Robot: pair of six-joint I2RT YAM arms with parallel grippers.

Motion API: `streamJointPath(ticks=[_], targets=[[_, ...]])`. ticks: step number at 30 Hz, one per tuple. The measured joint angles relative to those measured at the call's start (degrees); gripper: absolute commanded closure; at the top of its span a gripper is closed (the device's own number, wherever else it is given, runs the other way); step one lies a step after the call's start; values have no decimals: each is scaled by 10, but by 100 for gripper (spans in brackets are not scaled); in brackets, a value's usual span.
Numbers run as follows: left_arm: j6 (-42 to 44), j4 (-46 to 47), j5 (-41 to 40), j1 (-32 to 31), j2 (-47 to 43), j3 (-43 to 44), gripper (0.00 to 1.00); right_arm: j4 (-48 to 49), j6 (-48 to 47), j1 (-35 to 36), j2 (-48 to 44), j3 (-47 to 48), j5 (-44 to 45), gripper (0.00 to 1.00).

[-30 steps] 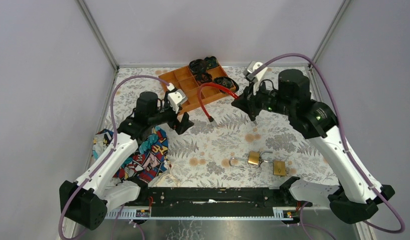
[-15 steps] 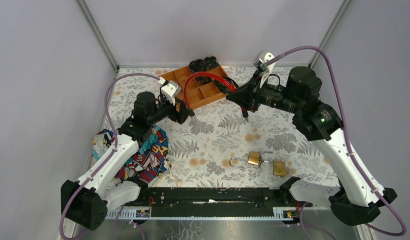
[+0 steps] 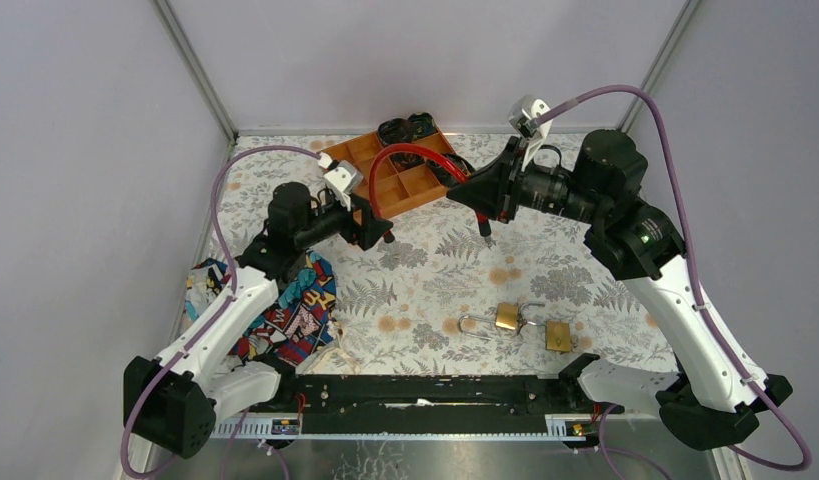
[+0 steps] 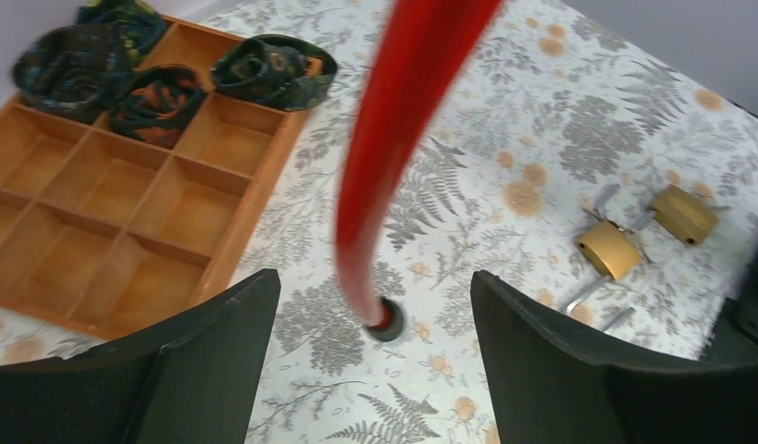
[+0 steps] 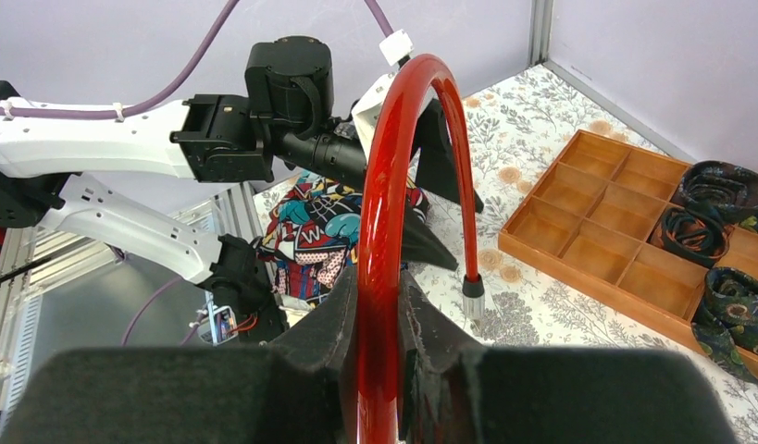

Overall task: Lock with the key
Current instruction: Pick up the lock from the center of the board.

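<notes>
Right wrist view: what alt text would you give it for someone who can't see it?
The claw is shut on a red cable that arches up and ends in a black cap. Behind it is the other robot arm; at right a wooden divided tray holds rolled neckties.

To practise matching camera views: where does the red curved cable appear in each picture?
Top external: red curved cable arches upper centre.
Left wrist: centre, dropping from the top edge.
Right wrist: centre, tall arch.
Shared landmark: orange wooden compartment tray.
</notes>
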Motion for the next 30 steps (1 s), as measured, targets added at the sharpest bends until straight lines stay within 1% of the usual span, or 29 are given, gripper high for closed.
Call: streamJointPath(ticks=[2, 5, 8, 10, 13, 15, 17, 18, 19, 21, 24, 26, 28, 30], targets=[[-4, -2, 24, 0, 0, -3, 22, 0, 0, 0, 1, 3, 0, 100], [-10, -4, 32, -1, 0, -12, 32, 1, 2, 0, 2, 7, 0, 100], [-21, -2, 22, -2, 3, -14, 34, 4, 7, 0, 2, 8, -8, 100], [-30, 0, 17, -2, 7, -14, 40, 8, 12, 0, 2, 8, -19, 100], [-40, 6, 10, -3, 13, -14, 61, 16, 16, 0, 2, 8, -40, 100], [-46, 12, 7, -4, 19, -13, 68, 20, 17, 0, 2, 8, -50, 100], [-51, 17, 7, -5, 23, -13, 82, 22, 18, 0, 2, 8, -60, 100], [-55, 19, 9, -6, 23, -13, 92, 22, 19, 0, 2, 8, -62, 100], [-56, 23, 12, -7, 23, -13, 100, 22, 19, 0, 1, 7, -64, 100], [-67, 28, 30, -7, 23, -12, 100, 27, 22, 0, -2, 3, -65, 100], [-99, 40, 98, -7, 21, -6, 100, 54, 32, 0, -18, -18, -61, 100], [-147, 64, 162, -9, 16, 0, 100, 87, 45, 0, -38, -44, -53, 100], [-209, 113, 223, -19, 4, 8, 100, 129, 63, 0, -58, -70, -42, 100], [-244, 145, 267, -37, -15, 25, 100, 175, 83, 0, -73, -86, -34, 100]])
